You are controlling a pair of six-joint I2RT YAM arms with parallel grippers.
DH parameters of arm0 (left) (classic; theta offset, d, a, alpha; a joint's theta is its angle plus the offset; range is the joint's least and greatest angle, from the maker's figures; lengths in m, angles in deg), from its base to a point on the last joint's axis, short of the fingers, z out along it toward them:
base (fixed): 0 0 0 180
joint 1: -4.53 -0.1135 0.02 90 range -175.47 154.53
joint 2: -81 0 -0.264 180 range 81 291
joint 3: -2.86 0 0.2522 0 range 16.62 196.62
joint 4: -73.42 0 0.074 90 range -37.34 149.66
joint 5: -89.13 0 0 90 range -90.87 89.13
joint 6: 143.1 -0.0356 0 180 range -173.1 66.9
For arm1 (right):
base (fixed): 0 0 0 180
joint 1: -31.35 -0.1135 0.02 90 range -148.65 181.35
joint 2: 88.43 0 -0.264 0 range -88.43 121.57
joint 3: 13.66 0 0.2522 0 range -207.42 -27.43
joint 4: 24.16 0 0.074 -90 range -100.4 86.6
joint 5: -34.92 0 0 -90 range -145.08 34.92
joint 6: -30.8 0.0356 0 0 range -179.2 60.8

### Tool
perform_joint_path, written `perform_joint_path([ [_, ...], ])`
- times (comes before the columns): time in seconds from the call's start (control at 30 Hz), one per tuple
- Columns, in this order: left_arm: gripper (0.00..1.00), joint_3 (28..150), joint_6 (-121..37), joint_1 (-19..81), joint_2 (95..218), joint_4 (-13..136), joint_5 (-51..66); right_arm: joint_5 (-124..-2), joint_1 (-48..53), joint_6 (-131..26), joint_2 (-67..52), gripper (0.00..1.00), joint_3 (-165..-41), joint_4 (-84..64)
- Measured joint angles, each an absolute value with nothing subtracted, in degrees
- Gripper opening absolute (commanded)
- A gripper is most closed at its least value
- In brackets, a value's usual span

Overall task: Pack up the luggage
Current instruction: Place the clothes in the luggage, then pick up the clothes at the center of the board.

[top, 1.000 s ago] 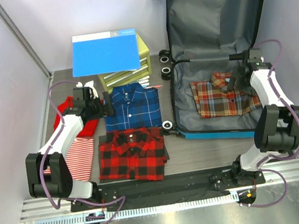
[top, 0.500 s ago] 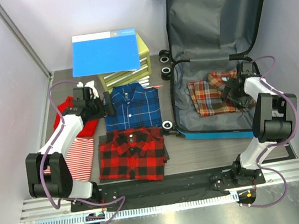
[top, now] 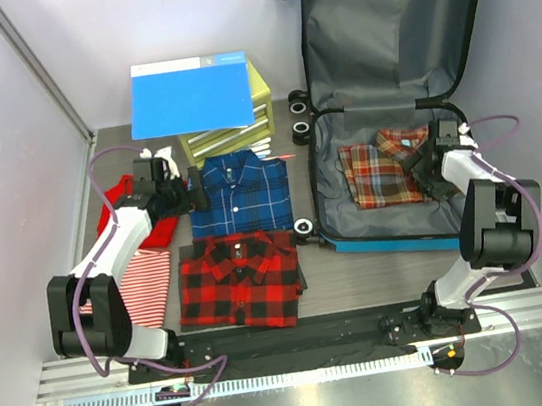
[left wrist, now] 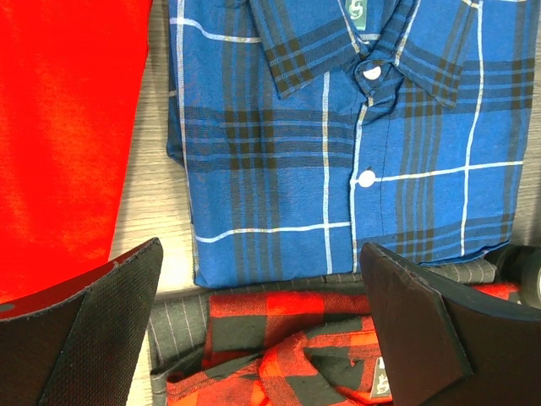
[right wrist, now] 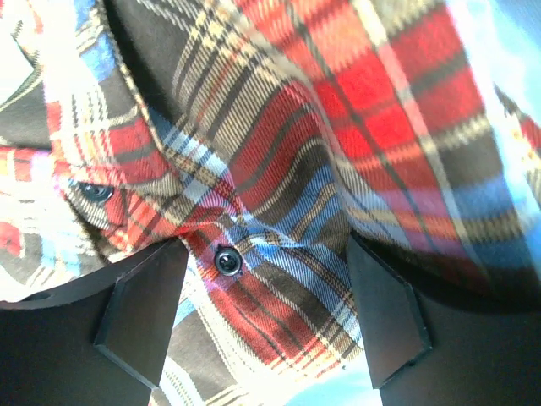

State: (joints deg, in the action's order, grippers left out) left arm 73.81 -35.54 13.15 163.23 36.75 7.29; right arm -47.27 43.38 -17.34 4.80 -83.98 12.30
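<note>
Hanging over plaid shirt (top: pixel 376 174) in luggage (top: pixel 379 36), right end effector (right wrist: pixel 264 315) spread, left end effector (left wrist: pixel 262 298) spread

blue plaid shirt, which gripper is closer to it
Left. The left gripper sits at the blue plaid shirt's edge, open; the right gripper is inside the luggage, over the orange plaid shirt.

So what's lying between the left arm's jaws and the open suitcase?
The folded blue plaid shirt, left of the luggage in the top view; the left wrist view shows it ahead of the open jaws.
</note>
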Motion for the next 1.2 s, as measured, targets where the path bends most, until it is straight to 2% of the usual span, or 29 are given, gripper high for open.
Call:
perform_joint_path([
  [0.33,1.00,73.81,-35.78,13.15,164.63,36.88,7.36,-43.44,38.57,-18.98,-6.65,0.81,-88.53,19.43],
  [0.53,1.00,74.05,-35.74,12.78,165.29,36.96,8.47,-41.91,23.84,-25.31,-8.38,0.80,-99.45,20.96],
  [0.67,1.00,74.07,-35.50,12.04,165.40,37.16,9.39,-47.60,10.71,-28.96,-0.55,0.79,-108.07,20.41],
  [0.83,1.00,73.74,-34.93,10.31,164.79,37.25,9.76,-51.35,-0.33,-30.56,11.99,0.79,-116.18,20.74],
  [0.97,1.00,72.41,-33.73,9.50,163.02,37.45,9.74,-53.34,-4.29,-30.47,21.87,0.78,-122.14,21.88],
  [1.2,1.00,70.42,-33.38,9.43,159.98,37.64,9.89,-51.07,-4.81,-30.89,35.29,0.79,-131.69,27.10],
])
